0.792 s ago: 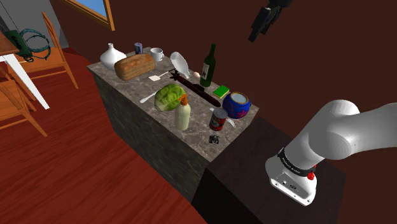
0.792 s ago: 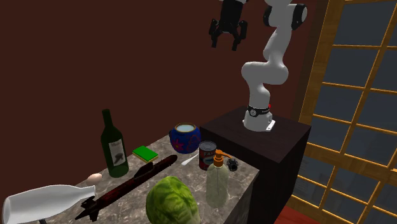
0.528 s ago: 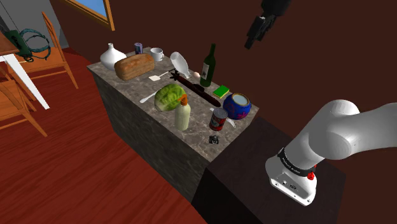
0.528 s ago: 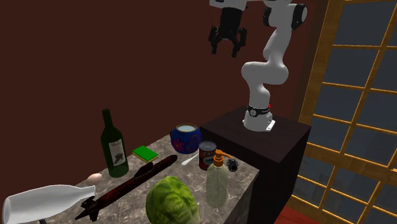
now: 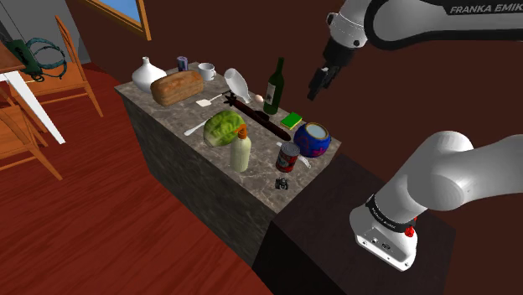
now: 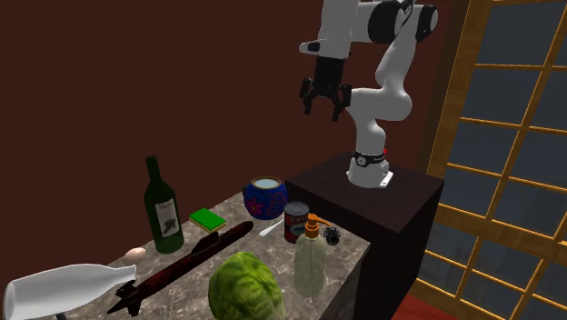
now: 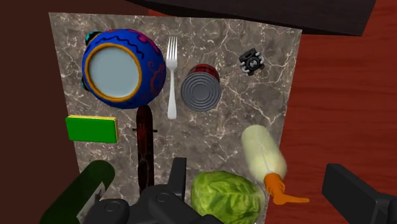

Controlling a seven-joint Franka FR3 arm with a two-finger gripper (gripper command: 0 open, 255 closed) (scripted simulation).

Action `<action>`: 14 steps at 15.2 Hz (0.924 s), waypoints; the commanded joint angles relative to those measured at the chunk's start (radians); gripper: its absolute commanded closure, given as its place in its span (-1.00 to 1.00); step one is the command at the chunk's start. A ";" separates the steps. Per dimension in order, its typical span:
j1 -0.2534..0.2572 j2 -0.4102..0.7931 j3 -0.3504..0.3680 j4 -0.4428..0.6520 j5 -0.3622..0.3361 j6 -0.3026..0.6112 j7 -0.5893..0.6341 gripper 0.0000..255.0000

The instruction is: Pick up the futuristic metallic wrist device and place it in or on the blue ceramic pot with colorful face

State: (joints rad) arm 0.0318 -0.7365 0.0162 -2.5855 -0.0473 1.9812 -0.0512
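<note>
Approach is my step now: gripper hangs empty, fingers apart, high over the counter, and I must next drop onto the wrist device lying near the can.

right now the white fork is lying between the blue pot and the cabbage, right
Not quite: the white fork lies between the blue pot and the tin can, not the cabbage, which sits apart from them. The wrist view shows it.
</note>
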 commanded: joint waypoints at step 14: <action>0.039 0.302 0.034 -0.306 0.036 0.535 0.046 -1.00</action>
State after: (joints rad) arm 0.0738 -0.4673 0.0548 -2.8748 -0.0092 2.4693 0.0009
